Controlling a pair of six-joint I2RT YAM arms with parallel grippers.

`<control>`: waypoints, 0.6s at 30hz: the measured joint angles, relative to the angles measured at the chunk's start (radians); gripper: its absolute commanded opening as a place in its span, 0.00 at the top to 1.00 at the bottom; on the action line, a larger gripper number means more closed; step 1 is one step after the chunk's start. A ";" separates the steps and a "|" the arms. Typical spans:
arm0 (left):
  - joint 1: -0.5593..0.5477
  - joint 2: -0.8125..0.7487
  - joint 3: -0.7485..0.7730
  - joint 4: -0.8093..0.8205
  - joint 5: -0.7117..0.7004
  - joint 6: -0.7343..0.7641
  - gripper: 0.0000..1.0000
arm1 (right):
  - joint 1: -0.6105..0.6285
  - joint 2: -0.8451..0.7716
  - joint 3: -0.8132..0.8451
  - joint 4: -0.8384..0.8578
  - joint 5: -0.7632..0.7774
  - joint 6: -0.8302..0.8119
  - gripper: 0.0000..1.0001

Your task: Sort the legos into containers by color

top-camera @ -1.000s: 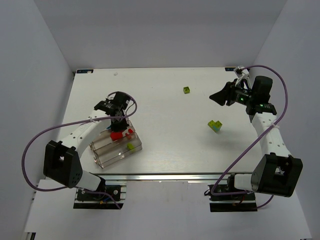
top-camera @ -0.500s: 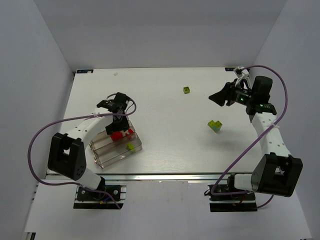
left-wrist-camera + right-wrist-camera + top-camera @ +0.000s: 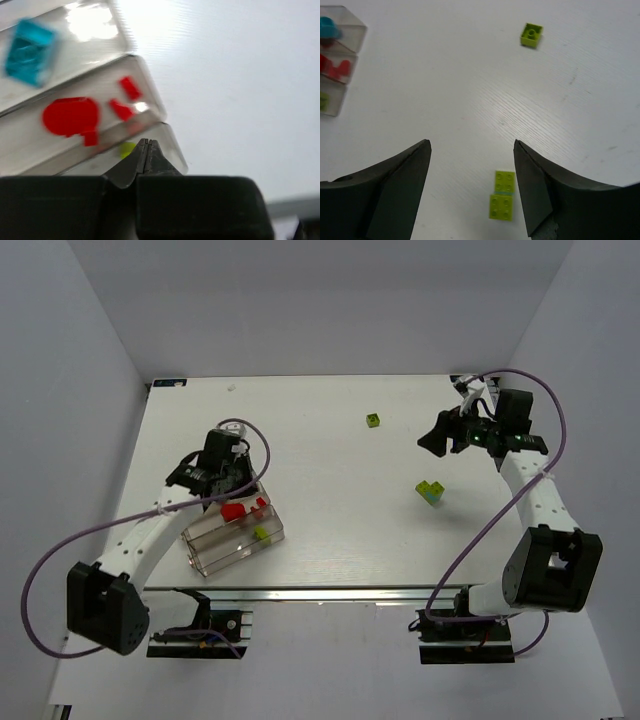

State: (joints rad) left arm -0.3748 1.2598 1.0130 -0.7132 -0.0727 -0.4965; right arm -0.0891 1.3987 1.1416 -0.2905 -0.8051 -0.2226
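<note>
Two changes: left gripper (image 3: 146, 144) now pressed together near containers (image 3: 215, 552), right gripper (image 3: 470, 143) spread wider.

Red, lime, cyan legos (image 3: 70, 116); clear containers (image 3: 205, 548)

Containers (image 3: 212, 546) left on table (image 3: 330, 465); lone lego (image 3: 373, 420) behind lego pair (image 3: 430, 491).

The white surface (image 3: 330, 530) carried clear containers (image 3: 215, 558) at near left, a lone lime-green brick (image 3: 373, 420) far of centre, and joined lime-and-cyan bricks (image 3: 431, 491) at right.
</note>
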 measured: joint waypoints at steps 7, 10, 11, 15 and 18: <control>-0.001 -0.011 -0.096 0.317 0.479 0.119 0.02 | 0.055 0.037 0.041 -0.154 0.347 -0.181 0.14; -0.001 0.050 -0.097 0.380 0.599 0.158 0.02 | 0.089 0.072 0.056 -0.212 0.454 -0.210 0.11; -0.001 0.060 -0.099 0.397 0.621 0.169 0.02 | 0.100 0.087 0.061 -0.225 0.480 -0.216 0.12; -0.001 0.037 -0.128 0.454 0.672 0.208 0.02 | 0.137 0.148 0.063 -0.271 0.566 -0.236 0.16; -0.001 -0.011 -0.152 0.475 0.686 0.227 0.02 | 0.144 0.184 0.062 -0.296 0.606 -0.253 0.18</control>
State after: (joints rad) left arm -0.3759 1.2484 0.8608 -0.2386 0.6128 -0.2699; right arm 0.0547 1.5826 1.2037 -0.5865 -0.1989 -0.4759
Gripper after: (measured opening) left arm 0.975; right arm 0.829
